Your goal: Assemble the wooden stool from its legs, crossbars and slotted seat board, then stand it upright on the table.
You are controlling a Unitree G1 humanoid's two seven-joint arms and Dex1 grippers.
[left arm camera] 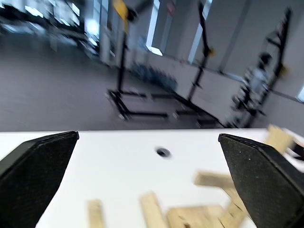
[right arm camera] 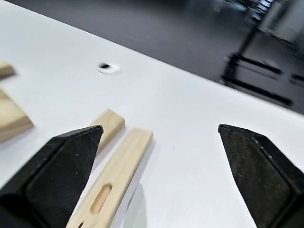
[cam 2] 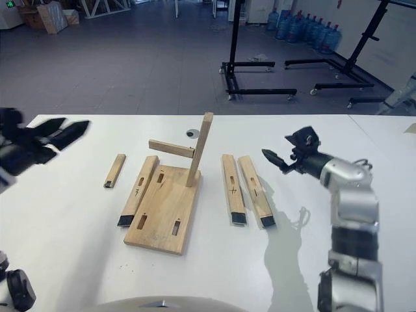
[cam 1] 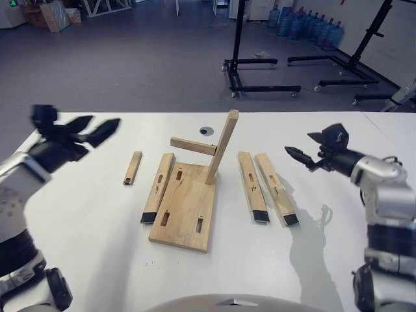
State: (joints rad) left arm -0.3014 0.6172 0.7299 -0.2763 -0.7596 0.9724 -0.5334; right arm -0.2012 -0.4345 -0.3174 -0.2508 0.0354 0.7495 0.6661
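Beyond the white surface's (cam 1: 84, 214) far edge, black metal wheeled stands (cam 1: 260, 71) and a row of blue water bottles (cam 1: 305, 23) stand on the grey floor. A small round dark hole (cam 1: 207, 130) sits in the surface behind the parts.

The pale slotted wooden seat board (cam 1: 185, 214) lies flat at centre. An upright wooden leg (cam 1: 223, 146) stands in its far right corner, with a fitted wooden crossbar (cam 1: 193, 146) jutting from it to the left. A black-tipped slotted leg (cam 1: 158, 188) lies against the board's left edge, and a short loose crossbar (cam 1: 132, 168) lies farther left. Two more black-tipped legs (cam 1: 252, 187) lie side by side on the right.

The left pincer (cam 1: 105, 123), fingers apart, hovers left of the loose crossbar. The right pincer (cam 1: 298, 143), fingers apart, hovers just right of the paired legs.

All parts lie well in from the near and side edges.
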